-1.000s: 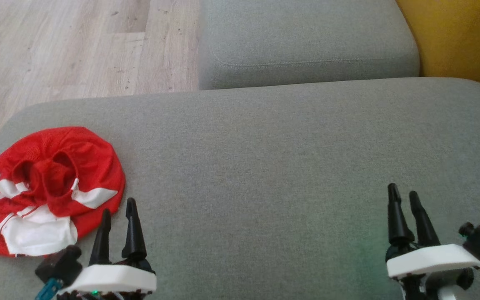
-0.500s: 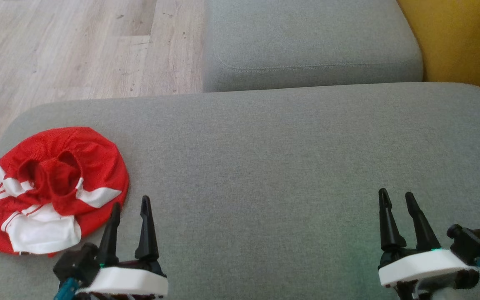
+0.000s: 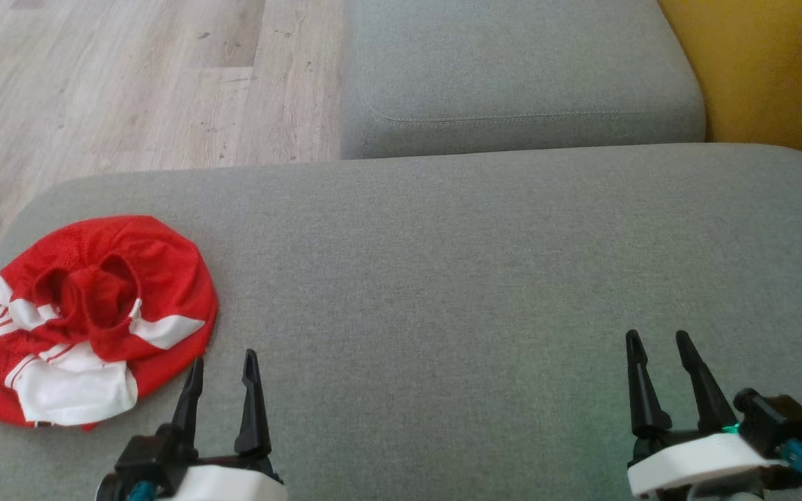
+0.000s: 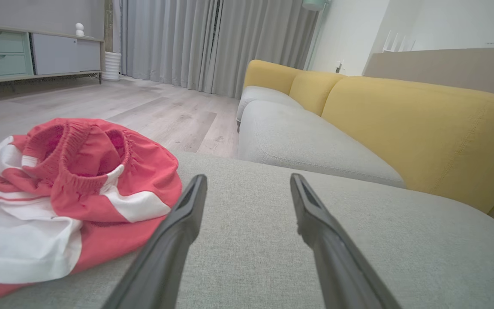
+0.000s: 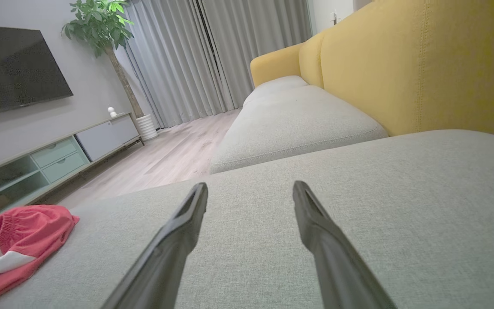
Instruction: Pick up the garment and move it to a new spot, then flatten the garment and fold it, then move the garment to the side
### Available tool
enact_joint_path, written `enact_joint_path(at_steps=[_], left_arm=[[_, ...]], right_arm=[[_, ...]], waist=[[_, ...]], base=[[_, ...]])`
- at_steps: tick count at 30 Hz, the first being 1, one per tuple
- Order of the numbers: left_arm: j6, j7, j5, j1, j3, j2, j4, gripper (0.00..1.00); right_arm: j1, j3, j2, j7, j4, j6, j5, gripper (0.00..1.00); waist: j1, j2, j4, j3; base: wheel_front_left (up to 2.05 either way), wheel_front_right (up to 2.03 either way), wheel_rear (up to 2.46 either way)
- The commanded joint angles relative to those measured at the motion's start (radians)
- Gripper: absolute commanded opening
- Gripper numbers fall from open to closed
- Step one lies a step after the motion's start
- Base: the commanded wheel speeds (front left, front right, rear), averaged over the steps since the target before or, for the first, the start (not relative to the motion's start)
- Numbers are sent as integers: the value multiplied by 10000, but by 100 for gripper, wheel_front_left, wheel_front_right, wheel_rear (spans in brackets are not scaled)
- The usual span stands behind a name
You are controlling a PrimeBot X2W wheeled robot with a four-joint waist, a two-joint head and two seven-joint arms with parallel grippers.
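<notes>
grey cushion (image 3: pixel 484 278) is stretching wide under both arms, and the garment (image 3: pixel 95 316) is lying bunched in a rough round heap at its far left end, close to the rounded corner where the cushion is dropping off toward the wooden floor (image 3: pixel 129 90). the left gripper (image 3: pixel 224 356) is hanging just beside the heap's near right edge, its two dark fingers spread apart and holding nothing. the right gripper (image 3: pixel 656 335) is sitting well apart on the other side, likewise spread wide and empty.

the garment is looking like thin red mesh shorts with white panels and a gathered elastic waistband (image 4: pixel 69 133) standing up in the middle. it is probably going to be light, limp and a little slick, sagging and trailing when lifted rather than keeping any shape. the waistband is looking like the firmest place to pinch; a loose single layer at the hem is likely to be slipping free or bringing up only part of the pile.

open room is lying to the right, across the bare middle of the cushion. the left edge is leaving little margin, and the second seat (image 3: pixel 512 69) and yellow backrest (image 3: pixel 777 62) are bounding the far side.
</notes>
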Motion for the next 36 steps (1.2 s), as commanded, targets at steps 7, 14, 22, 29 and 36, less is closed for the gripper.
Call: enact_joint_path(at_steps=[7,14,22,29,36], left_arm=[[64,-335,727,-297,139,45,-208,100],[157,-541,1570,-224,14,48,-272,100],[511,-623,1932,-211,90,49,-134,100],[695,-623,1749,-224,215,49,-117,100],[720,-623,1781,-218,257,49,-42,100]], right_arm=[[-195,231,-74,-330,-314,-7,-1084,100],[-120,297,-77,-537,-337,-7,-1906,100],[-51,275,-78,-619,-193,-7,-2165,100],[-53,142,-78,-619,271,-7,-1961,100],[-48,40,-78,-619,487,-7,-1946,100]], waist=[[-1,-1,48,-52],[-1,-1,66,-112],[-1,-1,81,-126],[-1,-1,117,-123],[-1,-1,114,-110]], base=[[0,0,0],[0,0,0],[0,0,0],[0,0,0],[0,0,0]])
